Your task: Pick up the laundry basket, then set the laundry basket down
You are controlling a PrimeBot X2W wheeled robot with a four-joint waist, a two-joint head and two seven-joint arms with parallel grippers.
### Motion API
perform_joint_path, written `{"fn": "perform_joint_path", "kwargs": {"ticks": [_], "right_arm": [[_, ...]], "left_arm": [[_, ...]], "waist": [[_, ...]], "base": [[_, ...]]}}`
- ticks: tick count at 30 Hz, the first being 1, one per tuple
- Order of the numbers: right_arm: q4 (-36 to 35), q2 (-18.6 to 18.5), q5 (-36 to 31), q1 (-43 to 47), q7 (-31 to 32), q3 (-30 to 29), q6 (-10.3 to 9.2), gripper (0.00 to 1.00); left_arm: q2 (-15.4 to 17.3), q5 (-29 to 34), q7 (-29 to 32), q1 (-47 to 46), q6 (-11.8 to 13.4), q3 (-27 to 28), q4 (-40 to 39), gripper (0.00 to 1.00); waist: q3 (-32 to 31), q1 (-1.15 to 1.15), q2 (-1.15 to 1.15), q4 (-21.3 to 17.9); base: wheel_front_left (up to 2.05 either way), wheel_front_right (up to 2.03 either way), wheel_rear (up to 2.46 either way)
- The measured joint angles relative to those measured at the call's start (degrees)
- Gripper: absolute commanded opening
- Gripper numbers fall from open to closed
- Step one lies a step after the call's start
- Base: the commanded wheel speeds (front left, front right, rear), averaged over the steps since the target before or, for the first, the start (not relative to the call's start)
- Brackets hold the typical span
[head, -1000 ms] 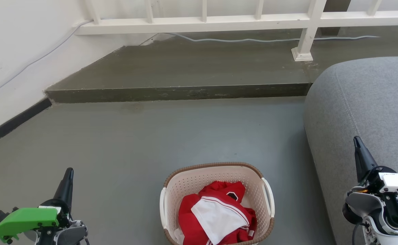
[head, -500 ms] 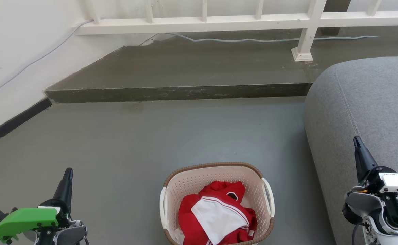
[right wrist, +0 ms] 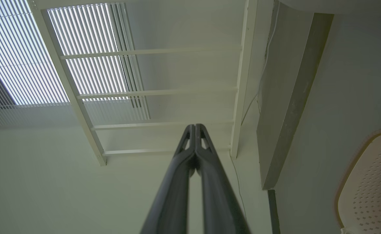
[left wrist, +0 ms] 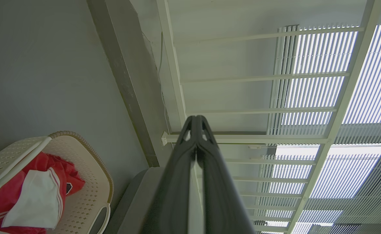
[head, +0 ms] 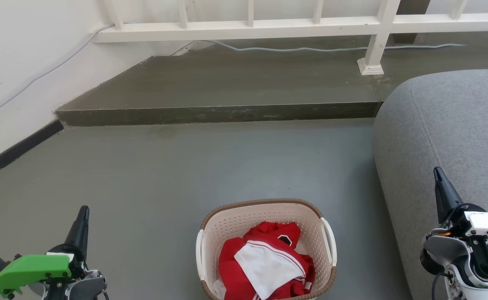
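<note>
While the laundry basket [head: 264,203] stands upright on the grey floor [head: 185,175] at the bottom middle of the head view, neither arm touches it. Red and white clothes [head: 269,262] lie inside it. The left fingers [head: 84,211] are at the lower left, well apart from the basket, and point up that view. The right fingers [head: 437,173] are at the lower right, in front of a grey sofa [head: 456,125], also apart from the basket. From this view each pair looks like one dark spike, so the gap between them cannot be judged here. Beyond the basket there is a low dark step [head: 218,112], and behind it a white railing [head: 248,29] with a pale cable [head: 294,49] along its foot.

From the left wrist view, the left fingers are pressed together from the middle up to the tips and hold nothing. The basket is at the lower left corner of that view, with the clothes in it, away from the fingers. The railing and window blinds [left wrist: 366,81] are behind the tips.

From the right wrist view, the right fingers are likewise closed tip to tip, with nothing between them. A part of the basket's perforated wall and brown rim shows at the right edge, apart from the fingers.
</note>
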Motion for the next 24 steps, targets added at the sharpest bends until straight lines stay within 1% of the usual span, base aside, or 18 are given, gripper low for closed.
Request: {"fn": "perform_joint_path", "kwargs": {"ticks": [24], "right_arm": [[0.1, 0.0, 0.0, 0.0, 0.0, -0.1, 0.00, 0.00]], "left_arm": [[-0.1, 0.0, 0.2, 0.0, 0.0, 0.2, 0.1, 0.00]], "waist": [[0.0, 0.00, 0.00, 0.0]], "base": [[0.00, 0.00, 0.00]]}}
